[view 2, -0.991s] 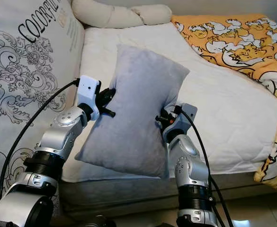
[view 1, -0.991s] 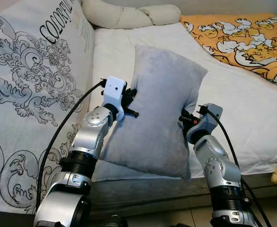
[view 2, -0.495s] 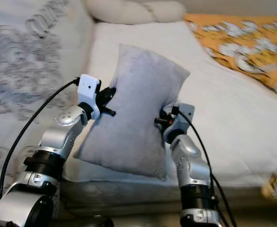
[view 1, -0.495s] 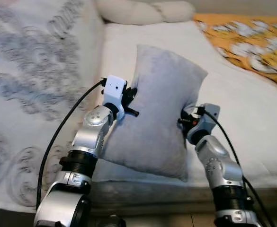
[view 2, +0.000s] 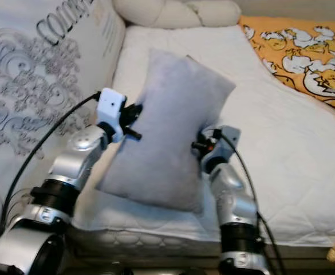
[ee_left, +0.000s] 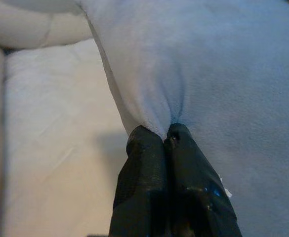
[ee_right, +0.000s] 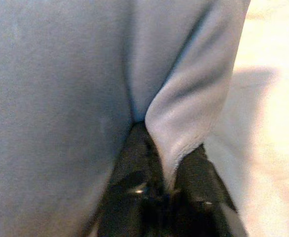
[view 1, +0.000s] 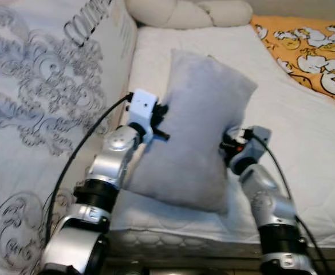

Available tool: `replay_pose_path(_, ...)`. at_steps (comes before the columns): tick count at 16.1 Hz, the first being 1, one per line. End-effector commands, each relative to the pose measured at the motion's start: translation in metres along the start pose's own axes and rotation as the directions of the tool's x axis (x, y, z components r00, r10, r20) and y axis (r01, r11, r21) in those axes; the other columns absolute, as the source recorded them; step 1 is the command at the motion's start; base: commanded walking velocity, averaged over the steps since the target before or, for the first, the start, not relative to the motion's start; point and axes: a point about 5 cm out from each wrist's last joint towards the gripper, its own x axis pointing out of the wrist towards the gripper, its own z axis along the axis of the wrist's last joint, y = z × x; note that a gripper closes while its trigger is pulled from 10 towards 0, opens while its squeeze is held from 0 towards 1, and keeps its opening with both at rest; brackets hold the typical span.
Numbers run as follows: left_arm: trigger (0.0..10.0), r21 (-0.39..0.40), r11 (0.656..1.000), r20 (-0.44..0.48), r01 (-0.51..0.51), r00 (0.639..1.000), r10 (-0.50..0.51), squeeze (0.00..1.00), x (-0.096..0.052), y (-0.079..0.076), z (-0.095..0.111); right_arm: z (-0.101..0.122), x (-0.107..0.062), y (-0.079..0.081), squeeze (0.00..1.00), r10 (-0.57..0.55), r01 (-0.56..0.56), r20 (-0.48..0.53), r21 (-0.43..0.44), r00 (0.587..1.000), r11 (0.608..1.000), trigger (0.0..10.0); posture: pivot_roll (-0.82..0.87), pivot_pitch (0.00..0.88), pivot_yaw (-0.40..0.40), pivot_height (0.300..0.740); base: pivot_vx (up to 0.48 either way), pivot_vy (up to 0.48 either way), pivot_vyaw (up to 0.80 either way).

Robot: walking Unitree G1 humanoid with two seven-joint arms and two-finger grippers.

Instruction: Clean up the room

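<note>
A grey pillow (view 1: 198, 126) — soft, plush, rectangular — stands nearly upright at the centre of the frame, its top leaning a little toward the upper right. Both long edges are pinched in at mid-height, puckering the fabric there. Its lower corner hangs at the lower centre — over white bedding.

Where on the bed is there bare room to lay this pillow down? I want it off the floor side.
The grey pillow hangs pinched between left gripper and right gripper. Free: the white mattress between it and the orange duck blanket. Crowded: the head end with the cream pillows, and the left side against the patterned upright mattress.
</note>
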Motion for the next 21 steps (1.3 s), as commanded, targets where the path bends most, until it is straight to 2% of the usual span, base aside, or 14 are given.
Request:
replay_pose_path(1, 10.0, 0.034, 0.999, 0.035, 0.01, 0.999, -0.012, 0.0, 0.002, -0.001, 0.009, 0.0, -0.001, -0.002, 1.0, -0.006, 0.006, 0.006, -0.003, 1.0, 1.0, 10.0, 0.01, 0.0, 0.029, 0.74, 0.0, 0.0, 0.0)
replay_pose_path(4, 10.0, 0.112, 0.994, 0.004, 0.02, 1.0, -0.021, 0.0, 0.008, 0.003, 0.008, -0.002, -0.003, -0.011, 1.0, -0.067, 0.067, -0.004, -0.016, 0.998, 0.998, 10.0, -0.01, 0.0, 0.047, 0.74, 0.0, 0.0, 0.0)
replay_pose_path(6, 10.0, 0.266, 0.964, -0.055, -0.007, 0.998, 0.023, 0.0, 0.012, 0.013, 0.004, -0.006, -0.006, -0.025, 1.0, -0.149, 0.147, -0.03, -0.058, 0.988, 0.987, 10.0, -0.02, 0.0, 0.052, 0.74, 0.0, 0.0, 0.0)
replay_pose_path(8, 10.0, 0.347, 0.938, -0.07, -0.027, 0.996, 0.055, 0.0, 0.015, 0.022, 0.006, -0.007, -0.01, -0.028, 1.0, -0.133, 0.13, -0.034, -0.096, 0.99, 0.987, 10.0, -0.03, 0.0, 0.062, 0.74, 0.0, 0.0, 0.0)
replay_pose_path(9, 10.0, 0.37, 0.929, -0.07, -0.028, 0.996, 0.058, 0.0, 0.016, 0.026, 0.009, -0.005, -0.011, -0.026, 0.8, -0.088, 0.084, -0.03, -0.107, 0.996, 0.991, 10.0, -0.04, 0.0, 0.066, 0.74, 0.0, 0.0, 0.0)
replay_pose_path(10, 10.0, 0.391, 0.92, -0.071, -0.025, 0.996, 0.057, 0.0, 0.017, 0.028, 0.012, -0.004, -0.012, -0.023, 0.0, -0.053, 0.049, -0.031, -0.119, 0.998, 0.992, 10.0, -0.04, 0.0, 0.067, 0.74, 0.0, 0.0, 0.0)
replay_pose_path(11, 10.0, 0.47, 0.883, -0.081, -0.012, 0.995, 0.057, 0.0, 0.019, 0.035, 0.02, 0.0, -0.015, -0.014, 0.0, 0.057, -0.062, -0.032, -0.166, 0.998, 0.984, 10.0, -0.05, 0.0, 0.073, 0.74, 0.0, 0.0, 0.0)
replay_pose_path(14, 10.0, 0.519, 0.855, -0.094, -0.026, 0.992, 0.087, 0.0, 0.019, 0.049, 0.031, 0.005, -0.021, -0.005, 0.0, 0.191, -0.198, -0.054, -0.221, 0.98, 0.955, 10.0, -0.06, 0.0, 0.082, 0.74, 0.0, 0.0, 0.0)
replay_pose_path(15, 10.0, 0.536, 0.843, -0.095, -0.041, 0.99, 0.108, 0.0, 0.018, 0.057, 0.037, 0.008, -0.026, 0.0, 0.0, 0.268, -0.275, -0.063, -0.23, 0.962, 0.934, 10.0, -0.07, 0.0, 0.085, 0.74, 0.0, 0.0, 0.0)
replay_pose_path(17, 10.0, 0.6, 0.798, -0.101, -0.057, 0.984, 0.146, 0.0, 0.013, 0.073, 0.047, 0.017, -0.04, 0.006, 0.0, 0.419, -0.426, -0.084, -0.257, 0.904, 0.867, 10.0, -0.07, 0.0, 0.088, 0.74, 0.0, 0.0, 0.0)
replay_pose_path(18, 10.0, 0.608, 0.792, -0.106, -0.059, 0.982, 0.155, 0.0, 0.012, 0.076, 0.048, 0.018, -0.043, 0.006, 0.0, 0.443, -0.453, -0.099, -0.266, 0.891, 0.851, 10.0, -0.07, 0.0, 0.088, 0.74, 0.0, 0.0, 0.0)
replay_pose_path(19, 10.0, 0.636, 0.768, -0.114, -0.077, 0.975, 0.193, 0.0, 0.007, 0.086, 0.05, 0.019, -0.05, 0.006, 0.0, 0.497, -0.515, -0.138, -0.274, 0.857, 0.812, 10.0, -0.07, 0.0, 0.089, 0.74, 0.0, 0.0, 0.0)
replay_pose_path(20, 10.0, 0.644, 0.76, -0.114, -0.081, 0.973, 0.201, 0.0, 0.006, 0.088, 0.05, 0.019, -0.052, 0.007, 0.0, 0.506, -0.526, -0.144, -0.276, 0.85, 0.805, 10.0, -0.07, 0.0, 0.089, 0.74, 0.0, 0.0, 0.0)
replay_pose_path(21, 10.0, 0.665, 0.74, -0.111, -0.096, 0.968, 0.226, 0.0, 0.003, 0.094, 0.053, 0.02, -0.058, 0.009, 0.0, 0.553, -0.577, -0.164, -0.275, 0.817, 0.769, 10.0, -0.07, 0.0, 0.085, 0.74, 0.0, 0.0, 0.0)
